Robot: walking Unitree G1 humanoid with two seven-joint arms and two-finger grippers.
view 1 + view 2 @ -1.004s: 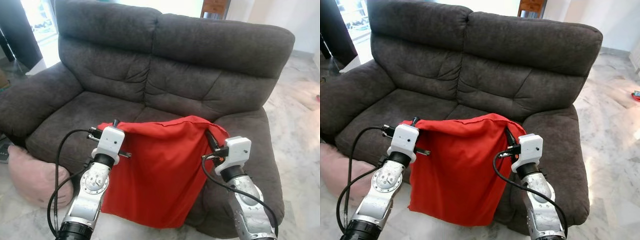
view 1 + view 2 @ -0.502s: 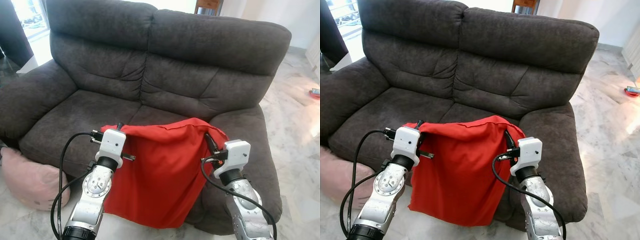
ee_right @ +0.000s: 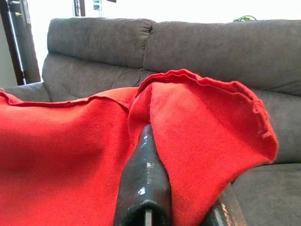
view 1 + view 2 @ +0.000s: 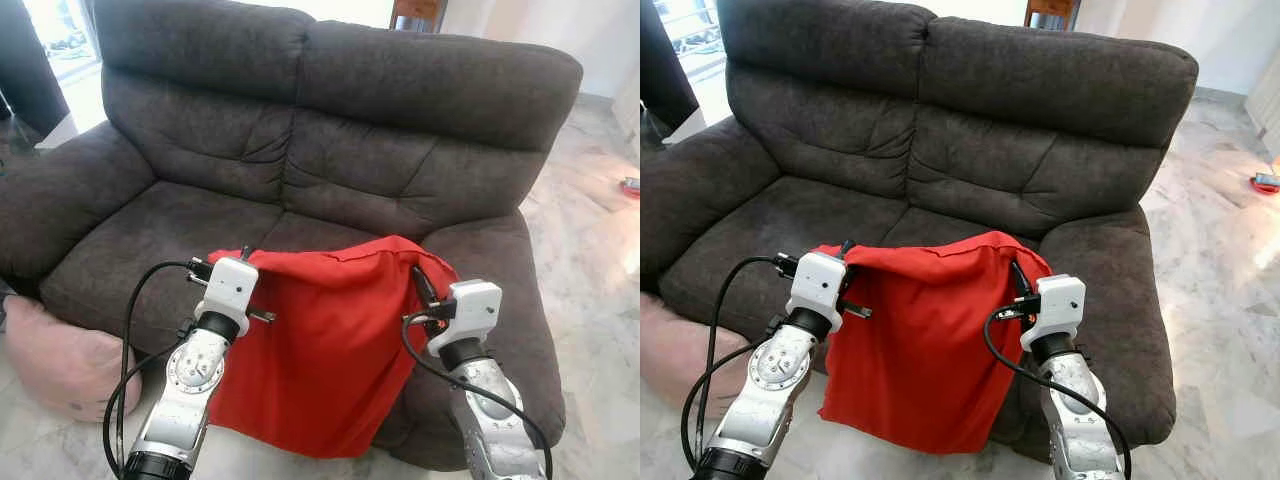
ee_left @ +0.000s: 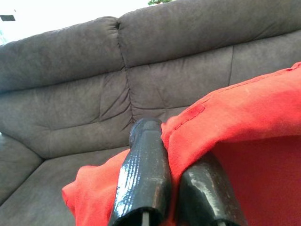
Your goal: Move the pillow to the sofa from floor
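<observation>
- Presently held: red cloth (image 4: 325, 350), a limp red fabric piece, centre to lower centre of the head views, hanging from its two top corners in front of the sofa (image 4: 330, 130) seat edge, clear of the floor.
- Left gripper (image 5: 176, 162): fingers pinched on the cloth's upper left corner; cloth bunches between the two black fingers in the left wrist view.
- Right gripper (image 3: 181, 186): fingers pinched on the upper right corner, red fabric folded over them in the right wrist view.
- Sofa: dark grey two-seater filling the upper frame; the seat cushion beyond the cloth's top edge looks bare.
- Pink cushion (image 4: 65, 355): lower left, on the marble floor (image 4: 600, 250) against the sofa's left arm; not in hand.
- Handling note, as judgement: keep both pinches firm and level, carry the top edge forward over the seat, lower until the fabric rests there, then release both corners together so it does not slide off the front.
</observation>
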